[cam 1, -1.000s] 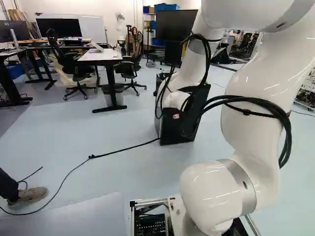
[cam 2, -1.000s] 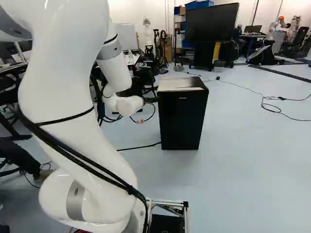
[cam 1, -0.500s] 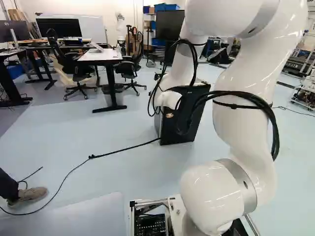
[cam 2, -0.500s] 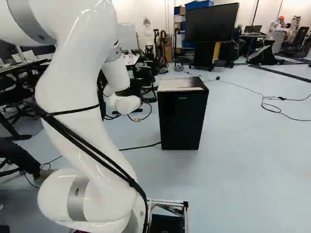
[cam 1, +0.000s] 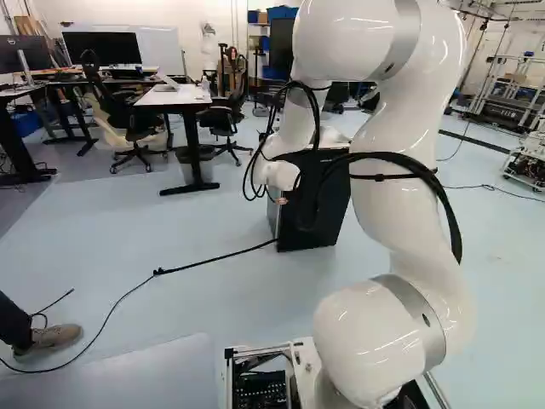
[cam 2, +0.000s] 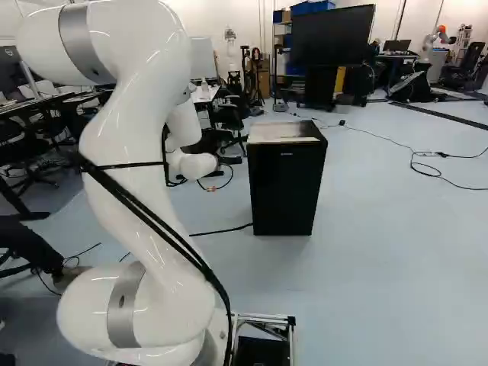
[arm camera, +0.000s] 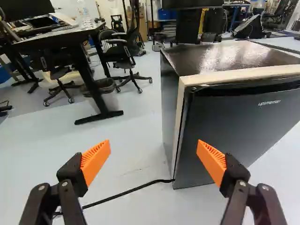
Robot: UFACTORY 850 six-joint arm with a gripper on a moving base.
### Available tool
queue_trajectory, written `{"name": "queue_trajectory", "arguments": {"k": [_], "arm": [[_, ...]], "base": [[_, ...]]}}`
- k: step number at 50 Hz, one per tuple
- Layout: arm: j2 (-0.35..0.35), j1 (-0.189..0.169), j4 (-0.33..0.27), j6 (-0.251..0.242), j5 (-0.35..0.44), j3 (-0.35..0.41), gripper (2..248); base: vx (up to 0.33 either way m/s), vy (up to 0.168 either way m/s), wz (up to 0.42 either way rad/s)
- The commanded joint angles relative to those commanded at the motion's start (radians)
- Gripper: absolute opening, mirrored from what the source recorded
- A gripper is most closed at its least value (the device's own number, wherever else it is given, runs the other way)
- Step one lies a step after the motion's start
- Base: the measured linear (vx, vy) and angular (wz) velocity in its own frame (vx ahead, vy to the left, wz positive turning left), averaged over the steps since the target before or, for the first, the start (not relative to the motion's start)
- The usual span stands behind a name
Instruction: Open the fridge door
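In the right base view the gripper [cam 2: 230,160] shows partly as a dark shape beyond the white wrist, left of the black fridge [cam 2: 284,187]. The wrist view has the gripper [arm camera: 153,145] open, its orange pads wide apart and nothing held. Ahead stands the fridge, its dark door [arm camera: 243,126] closed and the pale strip [arm camera: 179,108] along its near side edge lying between the fingers' directions. One finger overlaps the door in that view; contact cannot be told. The arm partly hides the fridge [cam 1: 328,213] in the left base view.
A black cable [arm camera: 136,189] runs over the floor to the fridge's foot. Beyond it stand a desk [cam 1: 174,96] and office chairs [cam 1: 132,119]. A large screen [cam 2: 333,36] is behind the fridge. A person's shoe [cam 1: 48,336] is at the left.
The arm has swung left and its upper part has lowered in the left base view; in the right base view the upper arm has shifted right. The fridge and base have not moved.
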Motion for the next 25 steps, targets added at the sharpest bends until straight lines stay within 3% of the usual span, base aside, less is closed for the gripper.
{"name": "queue_trajectory", "arguments": {"k": [25], "arm": [[-0.146,0.018,0.122,0.000,0.072,-0.132,247]], "base": [[0.000,0.000,0.000]]}}
